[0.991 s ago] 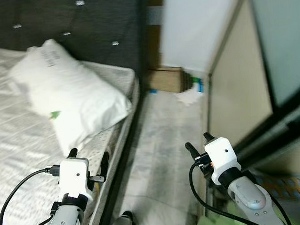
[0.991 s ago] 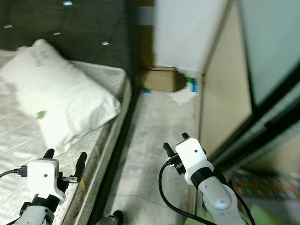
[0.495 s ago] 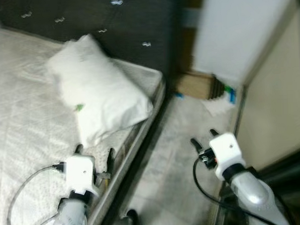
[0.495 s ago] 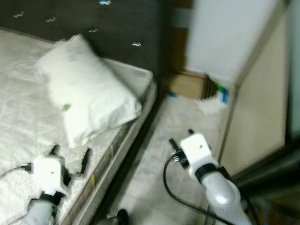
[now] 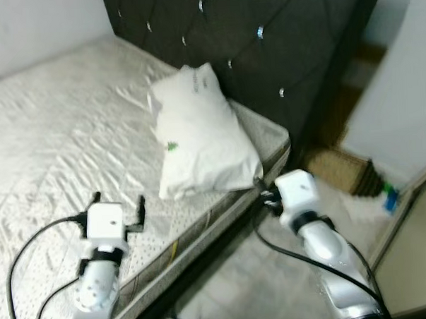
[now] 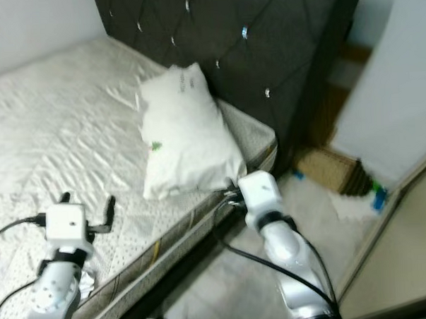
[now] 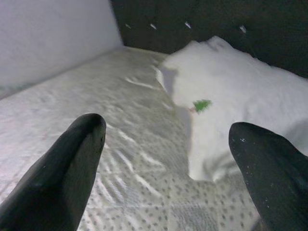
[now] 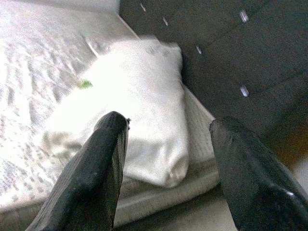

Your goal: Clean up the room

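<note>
I am standing at the corner of the bed (image 5: 49,131), looking down over the mattress toward the dark tufted headboard (image 5: 264,30). The pillow (image 5: 201,135) is lying near the head of the bed, close to the edge on my right, its top end leaning against the headboard and its lower corner reaching almost to the mattress rim. A small green mark is showing on its cover.

I am holding my left gripper (image 5: 117,204) low over the mattress, short of the pillow, with its fingers spread wide and nothing between them. In the left wrist view the pillow is off to the right, behind the right fingertip, so the hand is not yet lined up with it.

My right gripper (image 8: 166,163) is hanging beside the bed's corner, just off the pillow's lower end. Its fingers are also wide apart and empty, and the pillow's near end is sitting in the gap as the right wrist view looks along them.

I judge that the pillow is the thing to tidy here, and both hands are open because a soft, bulky thing wants a broad grasp from two sides. On the floor past the bed, a brown box (image 5: 334,170) and some litter are lying by the wall.
</note>
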Available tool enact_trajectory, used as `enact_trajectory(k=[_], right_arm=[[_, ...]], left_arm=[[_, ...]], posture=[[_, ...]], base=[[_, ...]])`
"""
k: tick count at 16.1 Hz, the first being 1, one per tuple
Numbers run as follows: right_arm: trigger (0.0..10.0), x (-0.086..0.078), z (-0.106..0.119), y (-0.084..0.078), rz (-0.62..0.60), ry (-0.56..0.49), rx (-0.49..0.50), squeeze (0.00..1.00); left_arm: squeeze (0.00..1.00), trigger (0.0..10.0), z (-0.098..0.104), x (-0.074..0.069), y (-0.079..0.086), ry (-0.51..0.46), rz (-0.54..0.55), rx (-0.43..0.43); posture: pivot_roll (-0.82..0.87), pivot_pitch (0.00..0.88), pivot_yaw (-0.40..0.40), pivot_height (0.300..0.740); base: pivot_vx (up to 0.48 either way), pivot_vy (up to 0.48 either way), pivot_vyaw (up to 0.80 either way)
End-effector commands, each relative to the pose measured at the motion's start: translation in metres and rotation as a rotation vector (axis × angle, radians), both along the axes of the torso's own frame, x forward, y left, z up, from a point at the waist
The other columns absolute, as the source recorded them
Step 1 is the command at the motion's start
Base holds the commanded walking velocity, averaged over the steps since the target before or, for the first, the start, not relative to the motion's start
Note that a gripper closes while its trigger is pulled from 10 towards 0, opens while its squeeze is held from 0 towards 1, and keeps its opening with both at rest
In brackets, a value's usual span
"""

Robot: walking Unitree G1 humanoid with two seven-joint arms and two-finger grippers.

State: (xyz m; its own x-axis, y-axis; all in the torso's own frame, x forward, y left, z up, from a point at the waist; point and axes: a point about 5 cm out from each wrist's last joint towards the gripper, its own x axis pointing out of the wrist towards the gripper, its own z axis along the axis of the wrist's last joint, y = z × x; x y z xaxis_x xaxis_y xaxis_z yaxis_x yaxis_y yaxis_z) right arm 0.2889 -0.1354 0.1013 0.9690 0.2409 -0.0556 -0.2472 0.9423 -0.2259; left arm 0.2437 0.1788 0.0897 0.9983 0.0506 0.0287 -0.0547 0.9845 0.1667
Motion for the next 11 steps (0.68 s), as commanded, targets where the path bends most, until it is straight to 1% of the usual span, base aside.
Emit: enact_trajectory(k=[1,2,4,5,6,7,8,9,10,11], right_arm=[[10.0,0.001,-0.012,-0.014,-0.063,0.074,0.057,0.00],[10.0,0.005,-0.014,-0.017,-0.095,0.105,0.156,0.00],[10.0,0.010,-0.012,-0.017,-0.138,0.121,0.296,0.00],[10.0,0.011,-0.010,-0.017,-0.146,0.115,0.314,0.00],[10.0,0.012,-0.006,-0.017,-0.153,0.115,0.328,0.00],[10.0,0.014,-0.005,-0.019,-0.177,0.123,0.306,0.00],[10.0,0.015,-0.003,-0.020,-0.204,0.112,0.383,0.00],[10.0,0.014,-0.001,-0.017,-0.178,0.118,0.468,0.00],[10.0,0.014,0.000,-0.017,-0.172,0.107,0.439,0.00],[10.0,0.013,0.002,-0.014,-0.156,0.068,0.340,0.00]], left_arm=[[0.00,10.0,-0.002,-0.002,-0.002,-0.009,-0.007,-0.016],[0.00,10.0,-0.004,-0.004,0.001,-0.015,0.012,-0.035],[0.00,10.0,-0.006,-0.010,0.007,-0.025,0.060,-0.056],[0.00,10.0,-0.006,-0.014,0.010,-0.025,0.091,-0.068],[0.00,10.0,-0.006,-0.020,0.014,-0.029,0.154,-0.062],[0.00,10.0,-0.006,-0.024,0.015,-0.028,0.206,-0.066],[0.00,10.0,-0.007,-0.026,0.012,-0.020,0.185,-0.075],[0.00,10.0,-0.008,-0.026,0.009,-0.016,0.146,-0.110],[0.00,10.0,-0.008,-0.026,0.007,-0.015,0.130,-0.125],[0.00,10.0,-0.008,-0.026,0.007,-0.015,0.118,-0.121]], posture=[[0.12,0.009,-0.057,0.740],[0.12,0.009,-0.043,0.740],[0.13,0.013,-0.027,0.740],[0.12,0.021,-0.018,0.740],[0.12,0.037,-0.010,0.740],[0.11,0.054,-0.008,0.740],[0.12,0.069,-0.011,0.740],[0.12,0.080,-0.021,0.740],[0.12,0.082,-0.029,0.740],[0.12,0.084,-0.030,0.740]], base=[[0.000,0.000,0.80],[0.000,0.000,0.51],[0.000,0.000,0.00],[0.000,0.000,0.00],[0.000,0.000,0.00],[0.000,0.000,0.00],[0.000,0.000,0.00],[0.000,0.000,0.00],[0.000,0.000,0.00],[0.000,0.000,0.00]])
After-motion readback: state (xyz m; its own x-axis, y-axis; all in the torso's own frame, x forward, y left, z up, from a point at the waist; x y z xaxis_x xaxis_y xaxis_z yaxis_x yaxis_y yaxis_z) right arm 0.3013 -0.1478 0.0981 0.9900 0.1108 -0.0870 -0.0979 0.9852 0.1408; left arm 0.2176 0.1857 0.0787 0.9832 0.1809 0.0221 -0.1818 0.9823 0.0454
